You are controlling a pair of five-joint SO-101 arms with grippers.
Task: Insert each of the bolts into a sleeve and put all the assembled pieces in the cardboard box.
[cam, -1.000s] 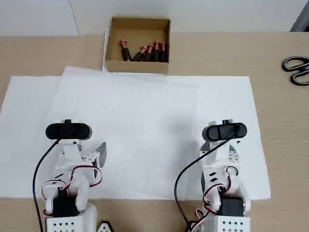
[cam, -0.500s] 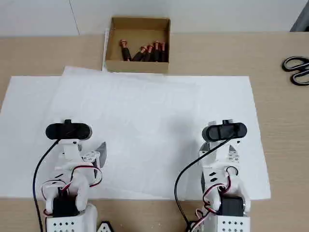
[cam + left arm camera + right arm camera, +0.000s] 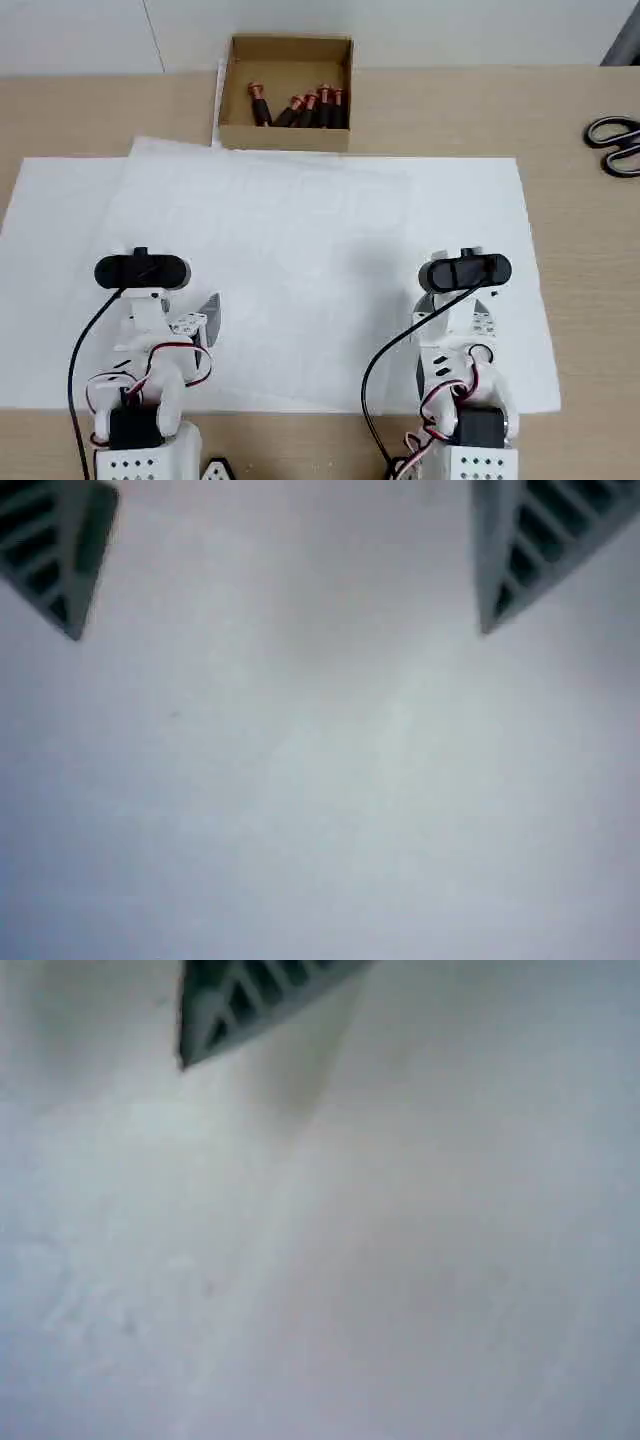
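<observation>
Nothing has moved since the earlier pictures; both arms and all the pieces are in the same spots.

From the high view, the cardboard box sits at the far side of the table, well away from the arms. Five assembled pieces lie inside it. Each one is a black sleeve with a red bolt head at one end. They lie flat on the bottom of the box. Their long sides run from the near wall toward the far wall, and the red heads point to the far wall. Four lie close side by side, and one lies a little apart and leans a bit. A big white sheet covers the middle of the light brown wooden table. The left arm and the right arm are folded back at the near edge, over the sheet. A pair of scissors lies on the bare wood, far from the box. A white wall stands behind the table.

From the left wrist view, the left gripper hangs over the white sheet. Its two fingers are spread wide apart and hold nothing.

From the right wrist view, the right gripper also hangs over the white sheet. It cannot be told whether it is spread or closed.
</observation>
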